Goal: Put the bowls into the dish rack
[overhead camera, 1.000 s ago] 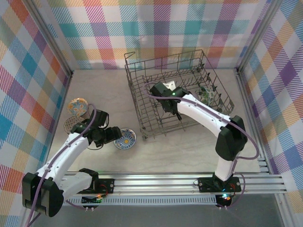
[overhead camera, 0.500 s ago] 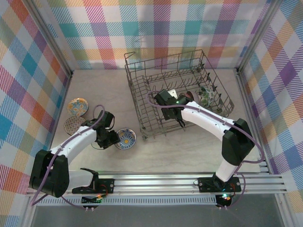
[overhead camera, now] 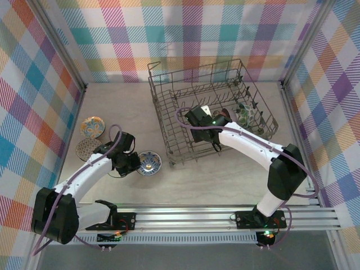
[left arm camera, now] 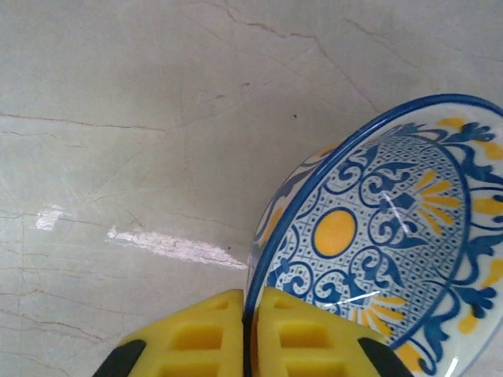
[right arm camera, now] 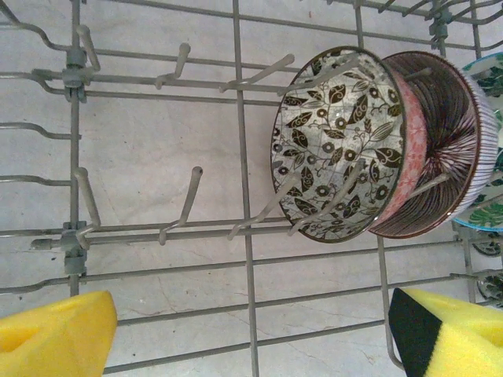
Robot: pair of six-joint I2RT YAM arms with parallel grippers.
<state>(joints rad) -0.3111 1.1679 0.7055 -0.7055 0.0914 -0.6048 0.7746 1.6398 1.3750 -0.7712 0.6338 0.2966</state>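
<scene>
A blue-and-yellow patterned bowl rests on the table left of the dish rack. My left gripper is shut on its near rim, one yellow pad inside and one outside. My right gripper hangs open over the rack floor with only wires between its pads. A dark floral bowl and a pink striped bowl stand on edge in the tines. A green-leaf bowl stands at the rack's right end.
Two more bowls lie at the table's left: an orange-teal one and a beige lattice one just behind my left arm. Plaid walls enclose the table on three sides. An aluminium rail runs along the near edge.
My left gripper has closed on the rim of the blue-and-yellow bowl. My right gripper has drawn back slightly inside the rack and stays open.
</scene>
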